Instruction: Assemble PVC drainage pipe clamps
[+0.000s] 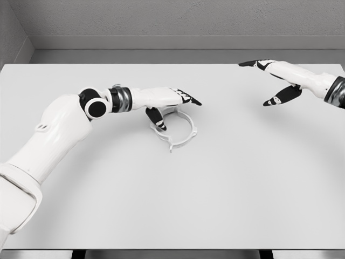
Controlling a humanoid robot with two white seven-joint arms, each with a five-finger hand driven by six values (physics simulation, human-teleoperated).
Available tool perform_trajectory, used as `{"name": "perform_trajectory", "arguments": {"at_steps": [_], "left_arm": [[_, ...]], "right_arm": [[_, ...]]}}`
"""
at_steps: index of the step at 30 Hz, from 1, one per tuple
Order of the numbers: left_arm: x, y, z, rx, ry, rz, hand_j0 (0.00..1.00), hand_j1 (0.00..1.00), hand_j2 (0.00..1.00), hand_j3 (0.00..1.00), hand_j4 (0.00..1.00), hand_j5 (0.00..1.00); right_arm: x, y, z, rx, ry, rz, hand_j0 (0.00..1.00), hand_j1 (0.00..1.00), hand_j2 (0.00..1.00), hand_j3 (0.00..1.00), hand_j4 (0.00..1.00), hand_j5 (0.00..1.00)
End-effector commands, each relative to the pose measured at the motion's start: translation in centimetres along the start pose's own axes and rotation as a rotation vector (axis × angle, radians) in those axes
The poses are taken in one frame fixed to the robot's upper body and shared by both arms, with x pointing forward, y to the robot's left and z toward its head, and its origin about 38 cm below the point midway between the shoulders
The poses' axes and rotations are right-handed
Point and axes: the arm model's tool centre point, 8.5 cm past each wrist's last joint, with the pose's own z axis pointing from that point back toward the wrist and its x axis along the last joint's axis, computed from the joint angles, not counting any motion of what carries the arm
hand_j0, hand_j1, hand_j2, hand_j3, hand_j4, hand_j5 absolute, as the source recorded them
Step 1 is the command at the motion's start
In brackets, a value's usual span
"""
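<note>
A white ring-shaped pipe clamp point(182, 133) lies flat on the white table point(226, 183), near the middle. My left hand point(173, 106) hovers over the clamp's far-left part, fingers stretched out and thumb pointing down toward the ring; whether it touches the ring is unclear. It holds nothing. Far to the right, near the table's back edge, my right hand point(272, 81) hangs above the surface with fingers spread, well apart from the clamp.
The table's front edge runs along the bottom of the view. A grey wall point(178, 21) stands behind the table's back edge.
</note>
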Motion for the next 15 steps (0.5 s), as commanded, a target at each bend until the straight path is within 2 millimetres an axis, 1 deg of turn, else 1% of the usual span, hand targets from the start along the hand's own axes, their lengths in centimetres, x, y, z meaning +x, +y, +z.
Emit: {"name": "perform_trajectory", "arguments": {"at_steps": [1,4,7,9,14,15], "left_arm": [[-0.01,-0.03,0.02,-0.003,0.0,0.003,1.0,1.0,1.0,1.0,1.0,1.0],[0.39,-0.37,-0.49,-0.025,-0.009,0.002,1.0,1.0,1.0,1.0,1.0,1.0],[0.84,-0.35,-0.36,-0.025,-0.02,-0.02,1.0,1.0,1.0,1.0,1.0,1.0],[0.52,-0.58,-0.01,-0.03,-0.011,-0.021,1.0,1.0,1.0,1.0,1.0,1.0],[0.4,-0.47,0.14,-0.028,-0.007,-0.022,1.0,1.0,1.0,1.0,1.0,1.0],[0.16,-0.49,0.45,-0.03,-0.001,-0.023,1.0,1.0,1.0,1.0,1.0,1.0]], "right_arm": [[0.0,-0.09,0.05,-0.006,-0.001,-0.006,1.0,1.0,1.0,1.0,1.0,1.0],[0.01,0.01,0.0,-0.005,-0.002,-0.008,1.0,1.0,1.0,1.0,1.0,1.0],[-0.04,0.06,0.07,-0.004,0.0,-0.008,1.0,1.0,1.0,1.0,1.0,1.0],[-0.04,0.06,0.07,-0.004,0.0,-0.008,1.0,1.0,1.0,1.0,1.0,1.0],[-0.05,0.02,0.09,-0.005,0.0,-0.008,1.0,1.0,1.0,1.0,1.0,1.0],[-0.04,0.06,0.07,-0.004,0.0,-0.008,1.0,1.0,1.0,1.0,1.0,1.0]]}}
